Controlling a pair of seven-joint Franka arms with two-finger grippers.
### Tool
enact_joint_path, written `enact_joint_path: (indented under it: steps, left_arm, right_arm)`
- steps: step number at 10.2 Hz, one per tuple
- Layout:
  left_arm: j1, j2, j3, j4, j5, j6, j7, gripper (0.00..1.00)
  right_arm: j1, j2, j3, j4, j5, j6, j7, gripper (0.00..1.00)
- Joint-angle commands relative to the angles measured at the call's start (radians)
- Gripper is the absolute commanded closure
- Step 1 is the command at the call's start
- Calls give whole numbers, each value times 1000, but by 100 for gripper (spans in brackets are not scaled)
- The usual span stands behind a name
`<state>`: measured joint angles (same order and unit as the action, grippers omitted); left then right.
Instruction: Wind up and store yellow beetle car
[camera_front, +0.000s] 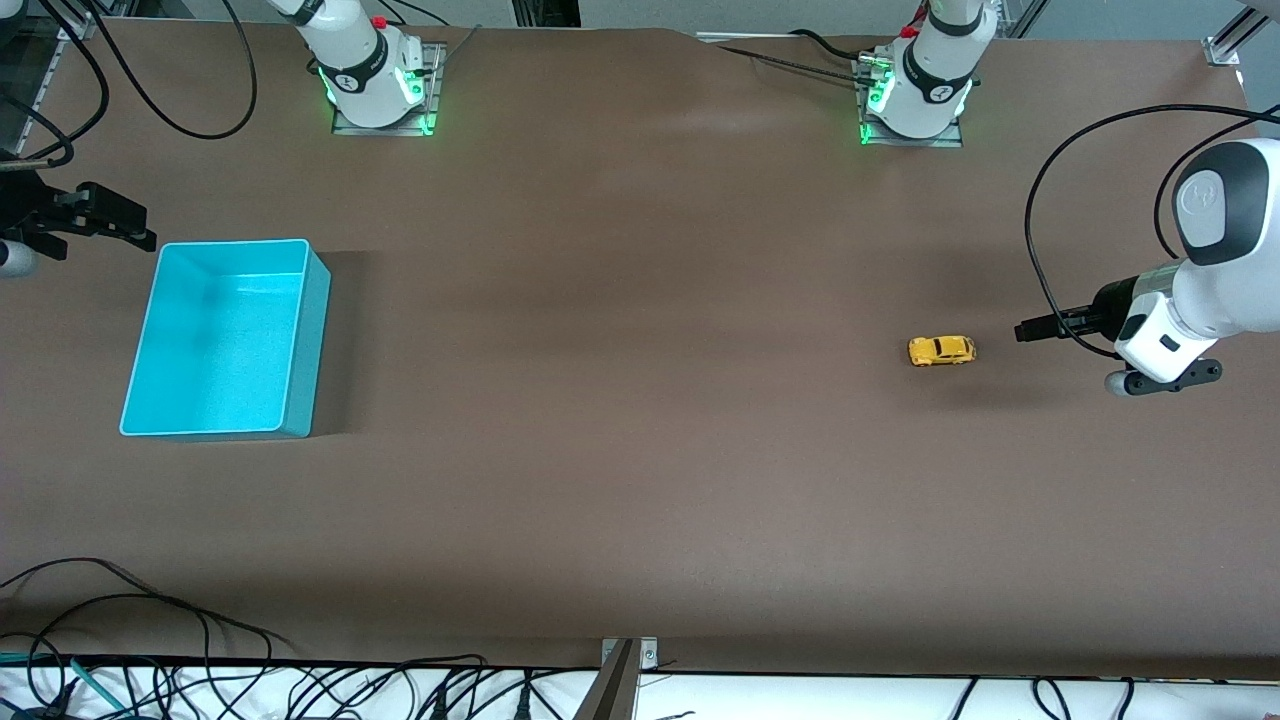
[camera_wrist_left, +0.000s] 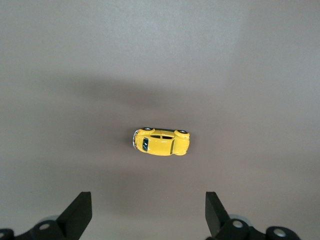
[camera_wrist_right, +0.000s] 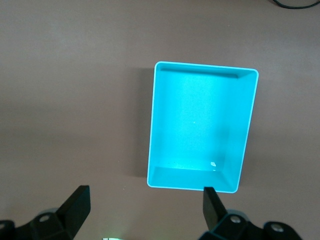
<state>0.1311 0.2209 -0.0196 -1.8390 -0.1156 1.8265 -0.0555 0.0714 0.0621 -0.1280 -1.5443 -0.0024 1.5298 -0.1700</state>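
Yellow beetle car (camera_front: 941, 350) is seen on its wheels on the bare table toward the left arm's end, well apart from the empty turquoise bin (camera_front: 225, 340), so the opening pick-up step is judged in hand. Right gripper (camera_front: 95, 215) is held beside the bin, jaws spread wide, nothing gripped, waiting. Left gripper (camera_front: 1040, 327) hovers beside the car, jaws wide and empty; a descent and closure across the narrow body is called for next.
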Motion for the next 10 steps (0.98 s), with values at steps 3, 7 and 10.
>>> enact_joint_path:
  steps: [3,7,10]
  left_arm:
    - [7,12,-6,30,25,-26,-7,0]
    - [7,12,-5,30,25,-26,-6,0]
    - [7,12,-6,30,25,-26,-6,0]
  right_arm:
    - [2,1,-10,7,19,-8,-20,0]
    - [2,1,-12,0,19,-7,-20,0]
    - [2,1,-12,-4,19,-7,-20,0]
